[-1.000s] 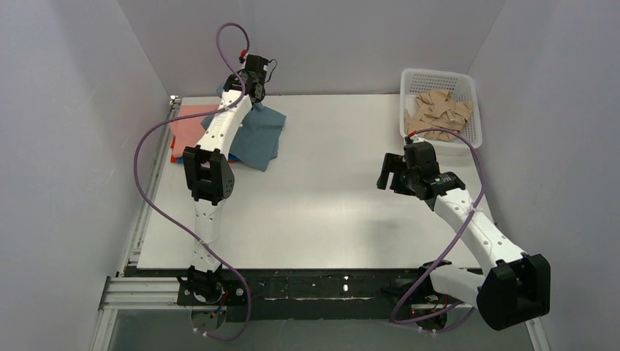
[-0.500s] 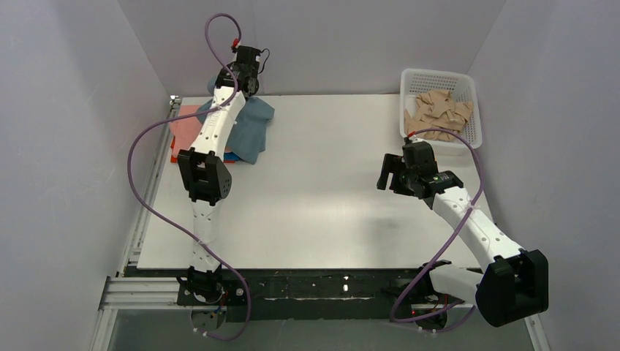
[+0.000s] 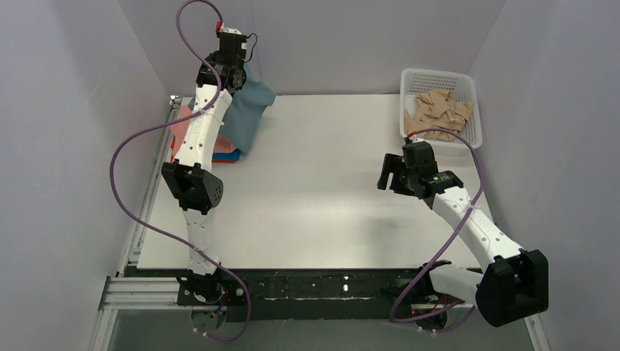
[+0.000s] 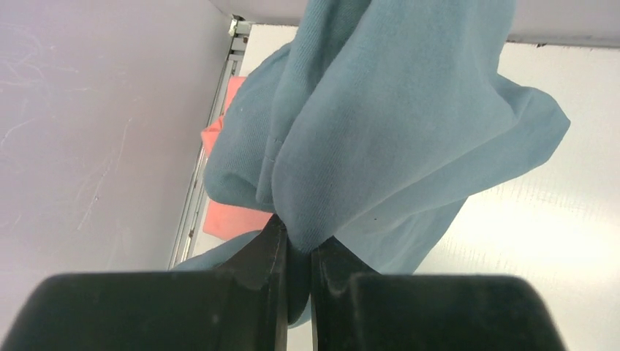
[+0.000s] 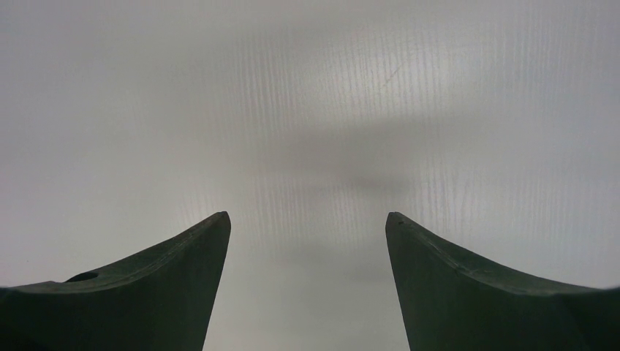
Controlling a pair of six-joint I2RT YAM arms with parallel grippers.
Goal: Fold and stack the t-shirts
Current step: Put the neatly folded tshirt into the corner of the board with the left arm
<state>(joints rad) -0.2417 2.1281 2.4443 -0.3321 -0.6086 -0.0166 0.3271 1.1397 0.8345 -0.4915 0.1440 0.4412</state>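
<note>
Two grippers, left gripper (image 4: 297,245) jaws clenched on grey-blue t-shirt (image 4: 395,131) hanging at table (image 3: 329,190) 11 o'clock above salmon-pink t-shirt (image 4: 232,219), right gripper (image 5: 307,223) jaws released, 3 o'clock

R jaws wide apart; pale table (image 5: 307,110) beneath.

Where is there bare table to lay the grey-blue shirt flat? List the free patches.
The table is bare through its middle, from the stacked shirts at far left to the right gripper, down to the near edge. The far strip between the grey-blue shirt and the basket is bare. Crowded: the far-left corner, where the left gripper holds the shirt.
</note>
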